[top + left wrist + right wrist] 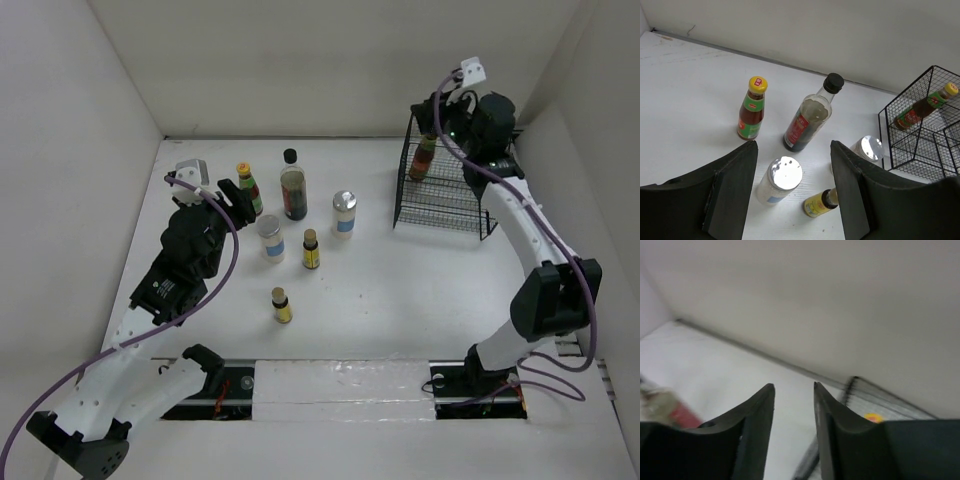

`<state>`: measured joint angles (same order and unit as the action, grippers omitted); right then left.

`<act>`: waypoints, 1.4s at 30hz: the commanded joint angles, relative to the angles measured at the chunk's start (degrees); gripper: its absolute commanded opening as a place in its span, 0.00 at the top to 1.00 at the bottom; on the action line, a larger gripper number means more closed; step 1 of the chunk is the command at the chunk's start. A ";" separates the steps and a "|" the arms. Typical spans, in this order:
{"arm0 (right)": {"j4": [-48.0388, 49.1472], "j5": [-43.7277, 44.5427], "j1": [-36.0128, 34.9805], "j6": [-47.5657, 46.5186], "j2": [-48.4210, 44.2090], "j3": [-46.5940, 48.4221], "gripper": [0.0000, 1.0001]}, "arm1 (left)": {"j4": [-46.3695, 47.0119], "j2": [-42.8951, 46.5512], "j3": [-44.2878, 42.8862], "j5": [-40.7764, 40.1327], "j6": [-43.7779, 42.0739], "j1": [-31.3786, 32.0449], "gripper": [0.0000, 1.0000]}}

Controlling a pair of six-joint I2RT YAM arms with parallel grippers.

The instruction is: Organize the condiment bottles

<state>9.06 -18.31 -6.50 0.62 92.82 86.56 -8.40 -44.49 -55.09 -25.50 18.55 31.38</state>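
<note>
My left gripper [238, 200] [794, 146] is open and empty, high over the table beside a red-green bottle with a yellow cap [247, 188] [752, 107]. Ahead of it stand a taller dark black-capped bottle [293, 185] [807, 120], two white silver-lidded jars [270, 238] [344, 213] and two tiny yellow-labelled bottles [311, 249] [282, 305]. One jar [782, 177] shows between its fingers. My right gripper [437, 118] [793, 386] is open and empty above the black wire basket [440, 200]. A second red-green bottle [424, 155] [922, 107] leans inside the basket.
White walls close in the table at the back and both sides. The basket stands at the back right near the wall. The right wrist view is blurred and shows the basket rim [855, 381] and a yellow cap [872, 417] below.
</note>
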 commanded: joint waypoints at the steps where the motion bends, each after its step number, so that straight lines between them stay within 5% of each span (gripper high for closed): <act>1: -1.58 -3.66 -9.98 -1.75 -3.25 -5.34 0.59 | 2.43 0.63 0.25 0.54 0.09 -0.26 0.44; 4: -5.09 -4.54 -15.89 -2.81 -3.25 -8.95 0.52 | 2.43 1.15 0.25 0.54 0.09 -0.26 0.44; 5: -6.32 -4.55 -16.61 -2.82 -2.56 -8.96 0.39 | 2.43 1.16 0.25 0.54 0.09 -0.26 0.43; 9: -12.48 -2.80 -18.80 -2.82 -2.02 -10.96 0.17 | 2.43 1.16 0.25 1.06 0.09 -0.26 0.40; 13: -16.52 -0.68 -19.95 -4.04 -1.42 -11.77 0.07 | 2.43 1.16 0.25 1.06 0.09 -0.26 0.37; 26: -18.82 0.46 -23.03 -5.19 10.10 -3.43 0.07 | 2.43 1.69 0.25 1.59 0.09 -0.26 0.36; 29: -18.82 1.25 -23.56 -5.19 11.51 -3.42 0.13 | 2.43 1.69 0.25 1.59 0.09 -0.26 0.36; 36: -16.79 4.51 -24.79 -5.19 8.18 -2.89 0.45 | 2.43 1.69 0.25 1.59 0.09 -0.26 0.36; 42: -10.84 4.51 -22.33 -5.19 -5.26 -0.78 0.48 | 2.43 1.69 0.25 1.59 0.09 -0.26 0.36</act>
<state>-12.14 -14.06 -30.48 -4.32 99.77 80.88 -8.40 -43.53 -55.07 -24.16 18.55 31.38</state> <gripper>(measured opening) 0.669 0.636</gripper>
